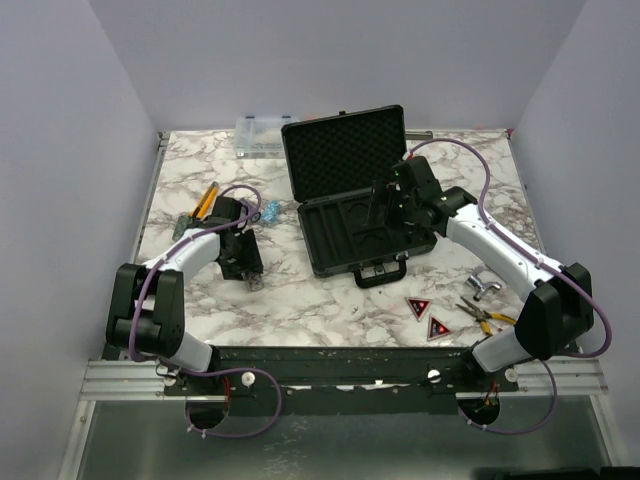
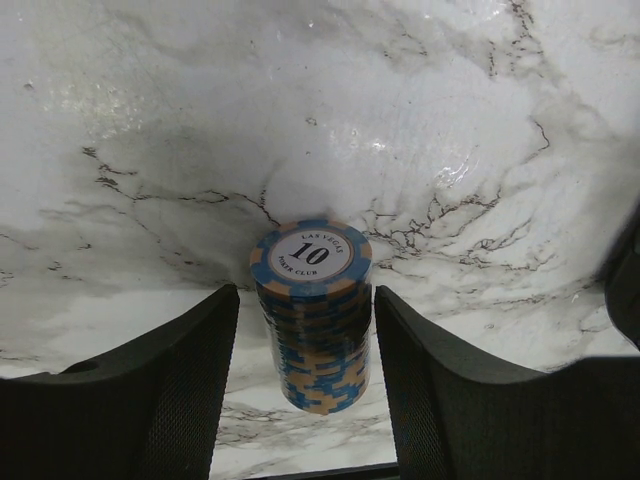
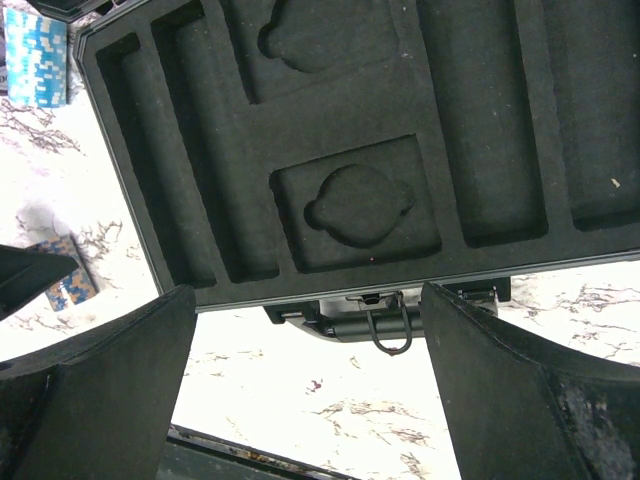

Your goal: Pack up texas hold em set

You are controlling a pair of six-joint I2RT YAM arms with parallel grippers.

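"Packing looks barely begun: the briefcase (image 1: 350, 215) lies open mid-surface (image 1: 300, 300), and every tray slot in view is empty."

"And the claws?"

"The left claw (image 2: 305, 295) stands open astride a blue chip stack (image 2: 312, 320) on the surface. The right claw (image 3: 307, 290) hangs wide open over the tray, holding nothing."

"Any differences between views?"

"Only the left wrist view reads the chip's '10'. Only the top view shows the two triangles (image 1: 427, 317) lying outside the case."
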